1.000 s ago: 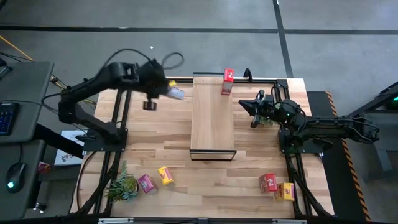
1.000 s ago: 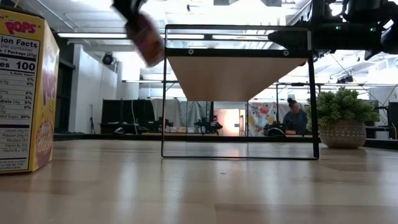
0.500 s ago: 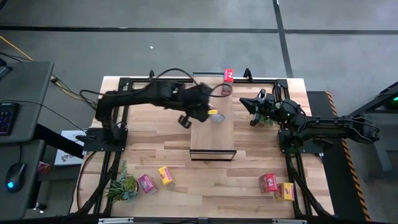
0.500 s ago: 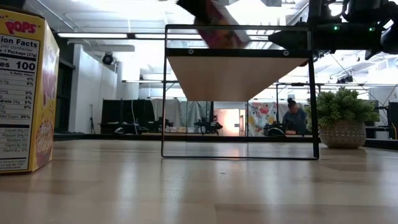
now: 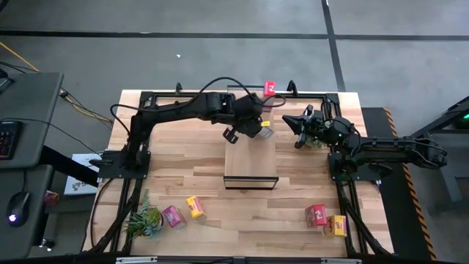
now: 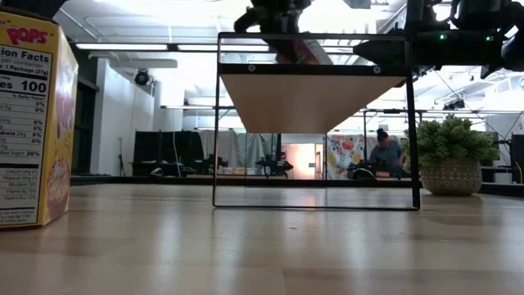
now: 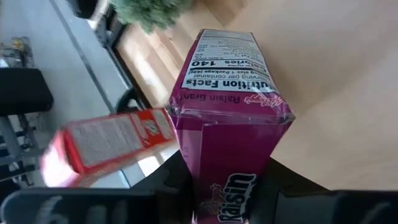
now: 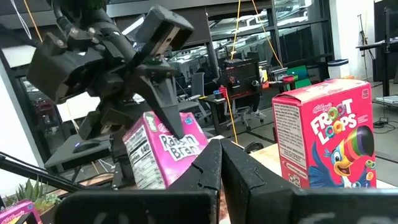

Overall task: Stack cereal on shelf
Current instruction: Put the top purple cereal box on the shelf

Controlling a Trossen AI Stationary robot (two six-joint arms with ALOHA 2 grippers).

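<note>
A robotics lab in an open, industrial office space. Beyond the wooden table (image 5: 183,161) stand desks, office chairs (image 8: 239,106) and hanging cables, under ceiling strip lights (image 6: 147,47); a person (image 6: 385,154) sits at a far workstation.

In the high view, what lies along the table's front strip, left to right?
Plant → pink box → yellow box → red box → second yellow box, which touches the red one.
</note>
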